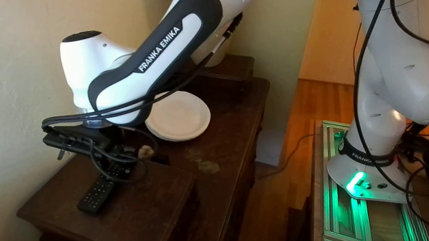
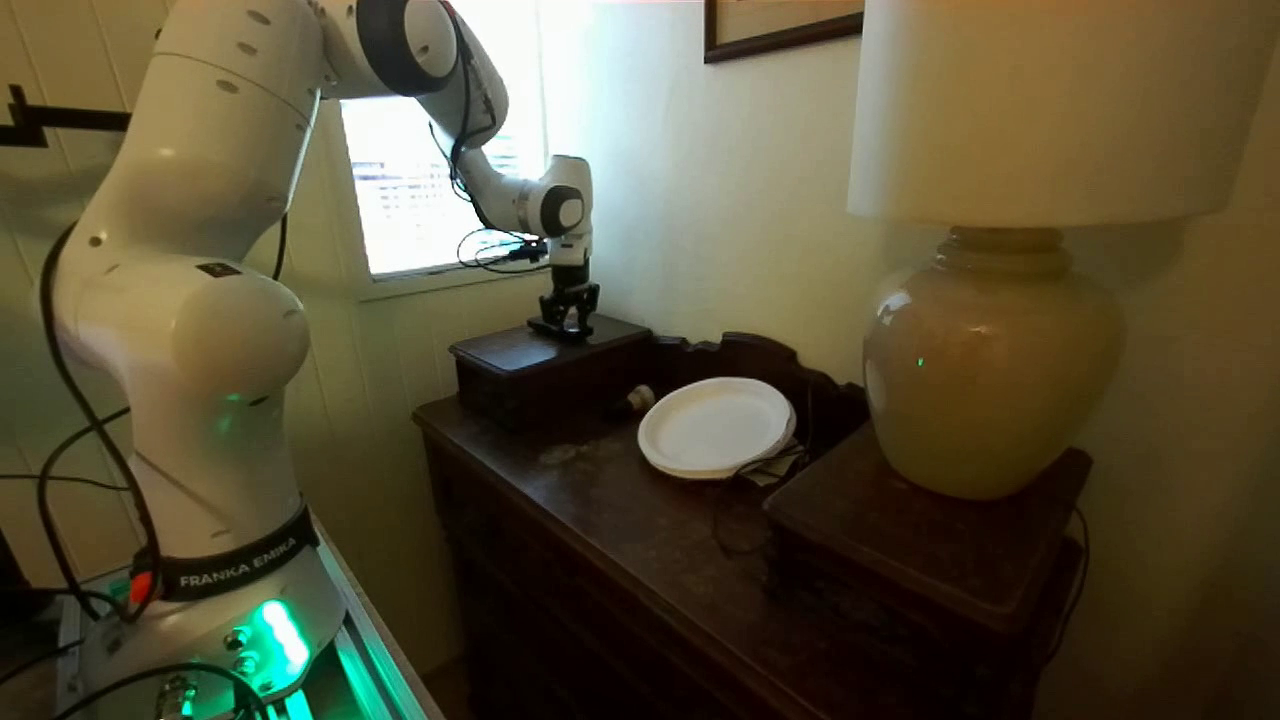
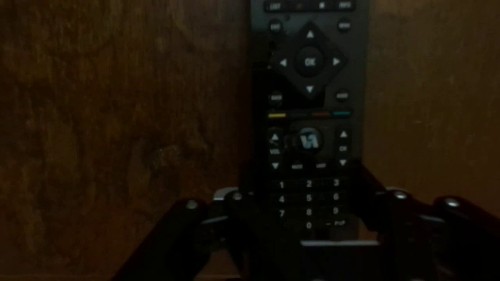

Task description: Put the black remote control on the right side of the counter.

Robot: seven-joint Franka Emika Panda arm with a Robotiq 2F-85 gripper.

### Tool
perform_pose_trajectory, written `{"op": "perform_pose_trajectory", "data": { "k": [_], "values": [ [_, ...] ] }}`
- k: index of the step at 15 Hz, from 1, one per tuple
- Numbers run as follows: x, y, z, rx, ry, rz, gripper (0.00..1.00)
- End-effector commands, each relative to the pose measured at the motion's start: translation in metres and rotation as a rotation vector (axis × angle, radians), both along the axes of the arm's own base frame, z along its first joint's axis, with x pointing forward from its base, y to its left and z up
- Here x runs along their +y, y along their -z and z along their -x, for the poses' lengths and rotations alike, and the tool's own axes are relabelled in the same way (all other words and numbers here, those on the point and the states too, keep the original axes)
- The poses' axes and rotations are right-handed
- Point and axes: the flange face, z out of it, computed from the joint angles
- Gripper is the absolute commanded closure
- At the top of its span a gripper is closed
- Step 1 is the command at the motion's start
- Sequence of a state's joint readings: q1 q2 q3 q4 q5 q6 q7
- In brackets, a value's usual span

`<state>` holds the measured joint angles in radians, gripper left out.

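Black plastic fills the middle of the wrist view: the slim black rectangular remote control (image 3: 308, 113), lettered face upward, with the black gripper (image 3: 308, 183) astride it near the numbered end. The jaws stand spread about as wide as the remote; I cannot tell whether they pinch its edges or sit just beside them. So near one end, a grasp will probably let the long end droop; if nothing is pressed yet, shifting toward the middle should balance it better. In an exterior view, the remote appears to lie on the raised wooden box (image 1: 136, 227) at one end of the dark brown counter (image 1: 226, 149), so the jaws should sit low and square to its long sides. In an exterior view, the right side is presumably the end bearing the beige ceramic lamp (image 2: 990, 385): I would lift straight up, then cross level above the round white plate (image 2: 718, 428).
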<state>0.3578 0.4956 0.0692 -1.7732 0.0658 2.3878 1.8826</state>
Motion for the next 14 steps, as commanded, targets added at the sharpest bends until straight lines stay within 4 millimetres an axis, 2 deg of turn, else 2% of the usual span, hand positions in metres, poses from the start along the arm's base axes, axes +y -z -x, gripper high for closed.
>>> {"op": "perform_pose_trajectory", "data": {
  "k": [1,2,7,11,14],
  "values": [
    [-0.002,-0.021,0.037,-0.02,-0.014,0.007,0.64],
    [-0.009,-0.023,0.053,-0.029,-0.008,0.003,0.64],
    [-0.055,-0.026,0.095,-0.096,0.121,-0.058,0.64],
    [-0.113,-0.024,0.134,-0.177,0.253,-0.085,0.64],
    [-0.163,-0.017,0.171,-0.198,0.348,-0.1,0.64]
  ]
}}
